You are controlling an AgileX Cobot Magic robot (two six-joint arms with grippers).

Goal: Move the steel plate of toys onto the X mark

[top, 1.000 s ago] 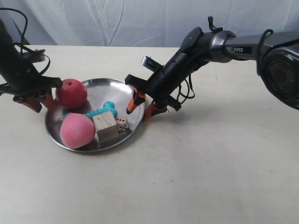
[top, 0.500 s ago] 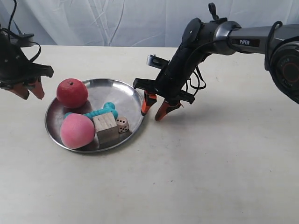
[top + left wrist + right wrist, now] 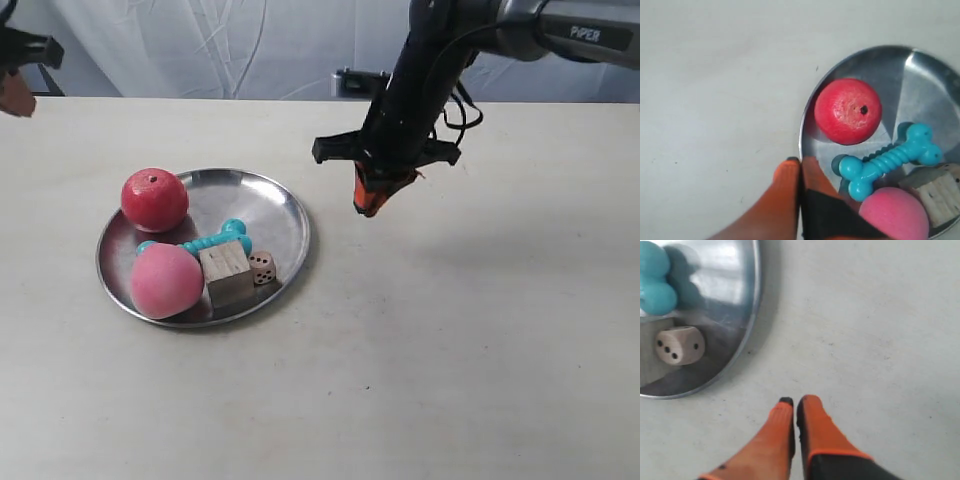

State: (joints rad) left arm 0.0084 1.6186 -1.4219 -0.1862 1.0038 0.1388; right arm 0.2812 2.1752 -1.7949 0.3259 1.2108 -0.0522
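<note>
The steel plate point(image 3: 275, 215) sits flat on the desk point(image 3: 450, 350), toward the edge at the exterior view's left and about midway between the far and near edges. It holds all the toys. The red apple point(image 3: 154, 200) is on the plate's far side and the pink ball point(image 3: 165, 281) on its near side. The teal bone point(image 3: 205, 240) lies between them. The wooden cube point(image 3: 226, 272) is just beside the ball, and the die point(image 3: 262, 267) is just beside the cube.

The left jaws are closed on nothing, their orange fingertips point(image 3: 787, 172) pressed together, up by the desk's far corner. The right jaws are also closed and empty. They hang above bare desk, apart from the plate's rim on the die's side.
</note>
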